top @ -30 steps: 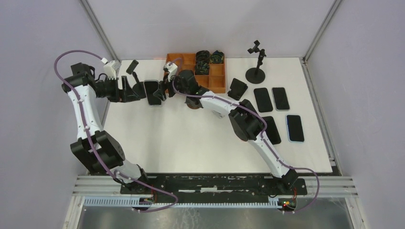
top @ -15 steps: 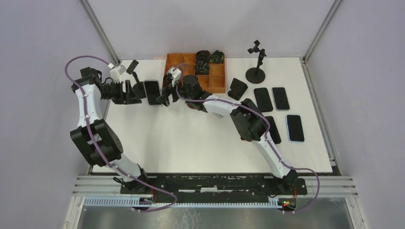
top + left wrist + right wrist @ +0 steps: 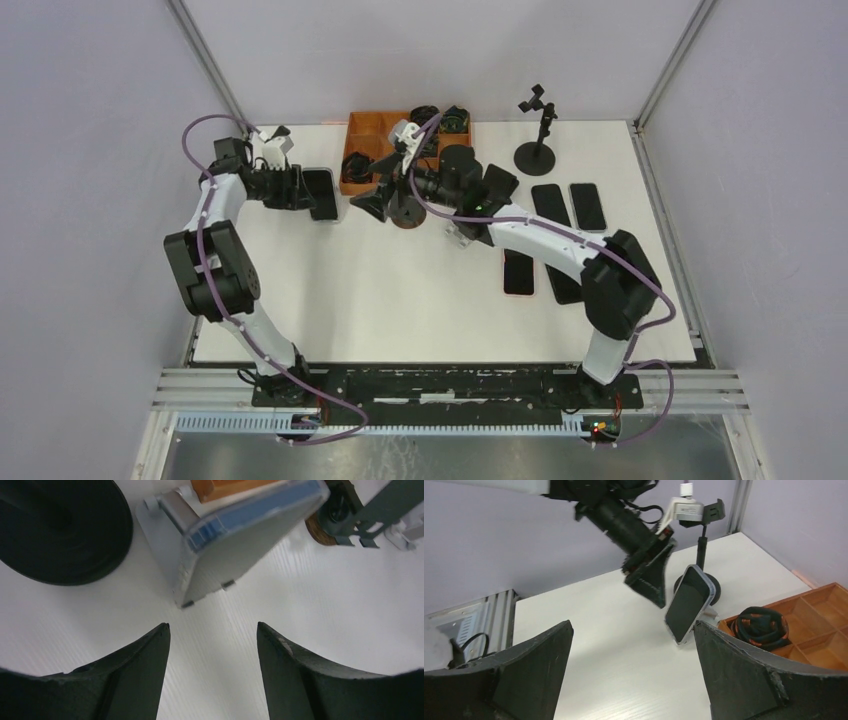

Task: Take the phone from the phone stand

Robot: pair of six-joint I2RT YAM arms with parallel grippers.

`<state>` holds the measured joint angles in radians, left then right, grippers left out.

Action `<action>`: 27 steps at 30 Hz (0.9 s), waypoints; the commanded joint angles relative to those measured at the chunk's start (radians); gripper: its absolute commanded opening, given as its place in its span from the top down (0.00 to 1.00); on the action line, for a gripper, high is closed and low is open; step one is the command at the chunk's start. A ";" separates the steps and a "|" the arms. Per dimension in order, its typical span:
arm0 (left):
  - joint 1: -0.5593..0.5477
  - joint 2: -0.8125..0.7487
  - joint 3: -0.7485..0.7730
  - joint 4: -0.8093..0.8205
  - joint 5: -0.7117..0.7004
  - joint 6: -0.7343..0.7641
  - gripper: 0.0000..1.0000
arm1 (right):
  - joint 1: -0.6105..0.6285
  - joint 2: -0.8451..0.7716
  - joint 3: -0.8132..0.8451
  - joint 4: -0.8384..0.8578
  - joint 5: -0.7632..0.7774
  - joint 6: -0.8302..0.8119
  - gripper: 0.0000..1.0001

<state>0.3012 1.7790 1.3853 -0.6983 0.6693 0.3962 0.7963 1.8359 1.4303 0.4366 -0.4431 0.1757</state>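
counter (image 3: 380, 290): we are seeing the phone (image 3: 240, 545) leaning tilted on its stand (image 3: 165, 525), far-left | left pincer (image 3: 212, 630): gaping wide, gripping nothing, phone lying just beyond its tips | right pincer (image 3: 631, 625): gaping, empty, facing the phone from farther off

Orange tray (image 3: 456, 176) is sitting at the back with cables (image 3: 457, 119) coiling inside. Spare phones (image 3: 588, 206) are lying to its right, and a clamp pole (image 3: 538, 154) is standing there too.
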 commanded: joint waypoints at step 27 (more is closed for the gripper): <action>-0.059 0.232 0.023 -0.332 0.444 0.590 0.98 | -0.031 -0.164 -0.297 -0.033 -0.072 0.001 0.04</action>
<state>0.2951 2.0132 1.4651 -0.7383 1.0119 0.8082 0.7761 1.6691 1.1320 0.3798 -0.5156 0.1707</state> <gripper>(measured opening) 0.158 0.966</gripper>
